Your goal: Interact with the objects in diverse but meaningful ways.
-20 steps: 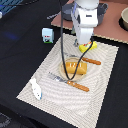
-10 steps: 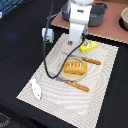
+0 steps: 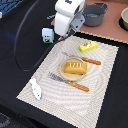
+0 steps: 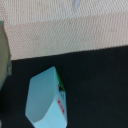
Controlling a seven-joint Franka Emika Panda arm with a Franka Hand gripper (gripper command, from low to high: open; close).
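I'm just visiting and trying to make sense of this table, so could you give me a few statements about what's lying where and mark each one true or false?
1. The orange bread loaf sits on the tan round plate in the middle of the mat. True.
2. The pale blue-and-white carton stands on the mat. False: it stands on the dark table beyond the mat's edge.
3. The yellow packet lies on the mat. True.
4. The white oblong piece lies in the grey pot. False: it lies at the mat's near corner, on the exterior view's left.
5. The knife is on the loaf. False: it lies on the mat beside the plate.
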